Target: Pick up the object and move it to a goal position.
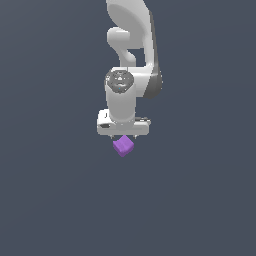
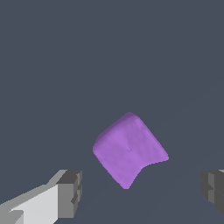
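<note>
The purple cube (image 1: 123,145) lies on the plain dark grey floor, directly under the white hand of my arm in the exterior view. My gripper (image 1: 123,137) hovers just over it. In the wrist view the cube (image 2: 127,148) is turned at an angle to the finger line. My gripper (image 2: 142,192) is open: its dark fingertips (image 2: 70,192) stand wide apart on either side, and neither touches the cube. The cube is narrower than the gap between them.
The dark grey floor (image 1: 50,200) spreads flat in all directions. The white arm (image 1: 131,45) rises from above the hand toward the top of the exterior view.
</note>
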Tool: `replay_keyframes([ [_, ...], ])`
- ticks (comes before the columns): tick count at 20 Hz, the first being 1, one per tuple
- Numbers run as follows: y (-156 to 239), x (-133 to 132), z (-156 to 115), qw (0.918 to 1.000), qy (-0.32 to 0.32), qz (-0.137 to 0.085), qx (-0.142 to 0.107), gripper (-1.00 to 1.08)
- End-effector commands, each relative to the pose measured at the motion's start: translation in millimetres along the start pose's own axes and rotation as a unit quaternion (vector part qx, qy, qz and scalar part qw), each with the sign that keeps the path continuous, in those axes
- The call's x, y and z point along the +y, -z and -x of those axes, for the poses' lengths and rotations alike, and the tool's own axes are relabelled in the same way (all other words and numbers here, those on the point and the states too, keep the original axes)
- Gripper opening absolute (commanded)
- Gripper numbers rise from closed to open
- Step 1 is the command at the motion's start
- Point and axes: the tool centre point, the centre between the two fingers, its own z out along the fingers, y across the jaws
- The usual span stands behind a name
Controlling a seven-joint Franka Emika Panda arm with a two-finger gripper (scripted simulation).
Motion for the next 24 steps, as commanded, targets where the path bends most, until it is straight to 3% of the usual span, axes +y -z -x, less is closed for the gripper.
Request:
replay_keyframes([
  [1, -2.2, 0.6, 0.4, 0.9999, 0.013, 0.0, 0.002, 1.0],
  [12, -20.5, 3.8, 4.1, 0.9923, 0.123, 0.004, 0.016, 1.0],
  [24, -43.3, 5.6, 10.7, 0.9616, 0.272, 0.012, 0.036, 1.0],
])
